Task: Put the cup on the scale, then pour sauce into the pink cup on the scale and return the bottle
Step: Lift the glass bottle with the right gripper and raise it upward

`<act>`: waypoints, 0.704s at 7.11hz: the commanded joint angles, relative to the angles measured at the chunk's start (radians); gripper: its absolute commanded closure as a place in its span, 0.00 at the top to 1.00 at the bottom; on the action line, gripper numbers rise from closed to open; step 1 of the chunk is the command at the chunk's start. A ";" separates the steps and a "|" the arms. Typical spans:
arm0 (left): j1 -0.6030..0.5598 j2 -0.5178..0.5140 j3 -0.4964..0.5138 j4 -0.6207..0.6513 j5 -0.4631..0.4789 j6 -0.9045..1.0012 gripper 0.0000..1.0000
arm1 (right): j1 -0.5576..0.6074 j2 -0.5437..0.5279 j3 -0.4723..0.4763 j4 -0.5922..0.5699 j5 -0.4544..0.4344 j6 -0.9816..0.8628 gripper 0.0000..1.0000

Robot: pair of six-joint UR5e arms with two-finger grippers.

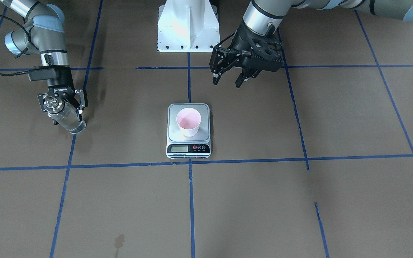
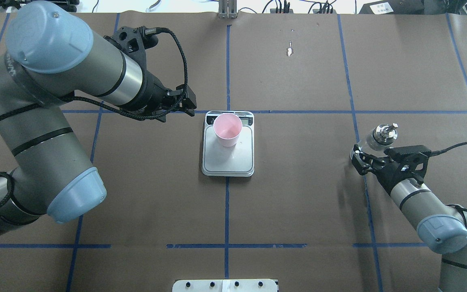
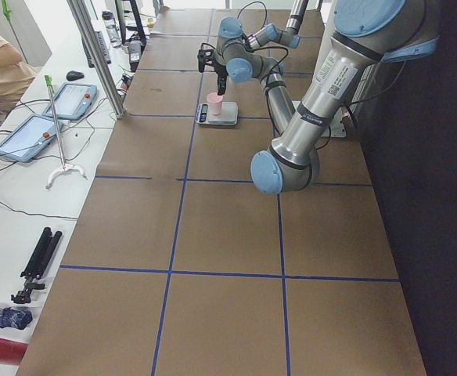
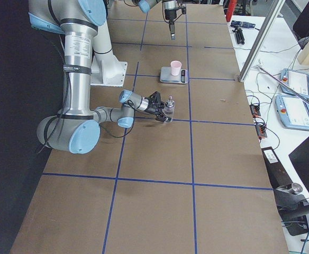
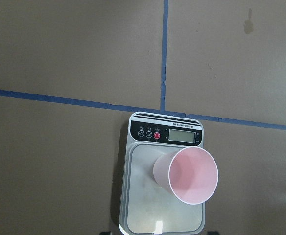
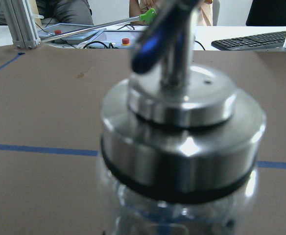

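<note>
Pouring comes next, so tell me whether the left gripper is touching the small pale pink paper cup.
Apart. The front-facing view shows the left gripper, open, with bare brown table between it and the cup on the flat silver-grey scale.

One cup point(image 1: 188, 122), one scale point(image 1: 172, 126), one bottle point(image 1: 72, 124), one left hand point(image 1: 227, 81), one right hand point(image 1: 66, 116)

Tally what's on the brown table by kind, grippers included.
Digital kitchen scale: 1
Pink paper cup: 1, upright on the scale
Glass bottle with metal pourer: 1
Grippers: 2, left gripper open, right gripper shut on the bottle
Total: 5
</note>
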 commanded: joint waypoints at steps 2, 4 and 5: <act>0.000 0.001 0.000 0.000 0.005 0.000 0.72 | 0.008 0.020 0.003 0.000 -0.007 -0.056 0.00; 0.000 0.001 -0.003 0.001 0.005 0.000 0.72 | 0.034 0.048 0.051 -0.001 -0.006 -0.131 0.00; -0.012 0.001 -0.023 0.001 0.005 0.000 0.71 | 0.034 0.069 0.058 -0.020 -0.004 -0.148 0.00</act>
